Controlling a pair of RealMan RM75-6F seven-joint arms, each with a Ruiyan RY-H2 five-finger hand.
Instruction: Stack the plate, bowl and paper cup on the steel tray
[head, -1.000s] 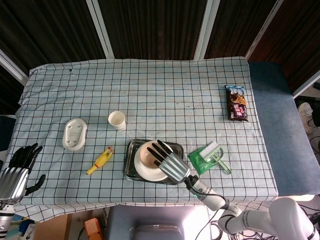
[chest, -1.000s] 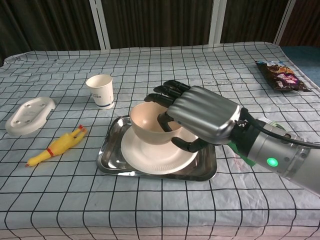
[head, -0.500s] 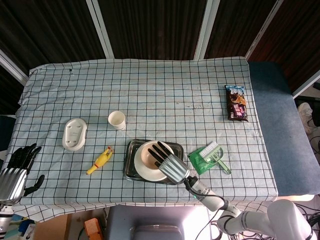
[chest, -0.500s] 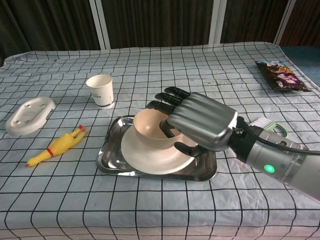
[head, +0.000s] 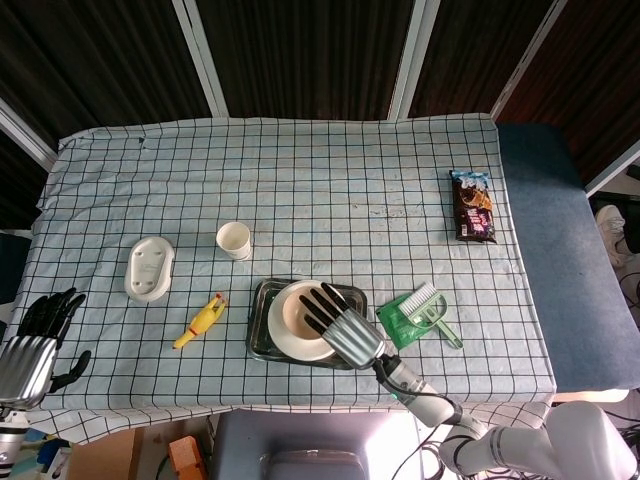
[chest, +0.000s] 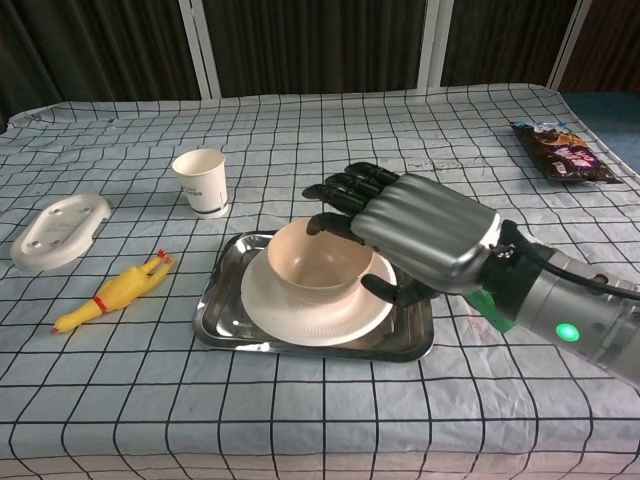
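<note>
The steel tray (chest: 222, 312) (head: 257, 335) lies near the table's front edge, with the white plate (chest: 290, 322) (head: 283, 340) in it. A beige bowl (chest: 315, 262) (head: 298, 311) stands upright on the plate. My right hand (chest: 425, 235) (head: 346, 331) hovers at the bowl's right side, fingers spread above and behind the rim and thumb low beside it, holding nothing. The paper cup (chest: 202, 182) (head: 234, 240) stands upright on the cloth, back left of the tray. My left hand (head: 35, 345) hangs empty off the table's front left corner, fingers apart.
A white soap dish (chest: 58, 230) (head: 150, 268) and a yellow rubber chicken (chest: 110, 292) (head: 200, 322) lie left of the tray. A green packet with a brush (head: 420, 315) on it sits just right of my right hand. A snack packet (chest: 560, 150) (head: 473, 205) lies far right.
The bowl came down onto the plate. My right hand's fingers left the bowl's inside and drew back to the right. The left hand barely moved.
</note>
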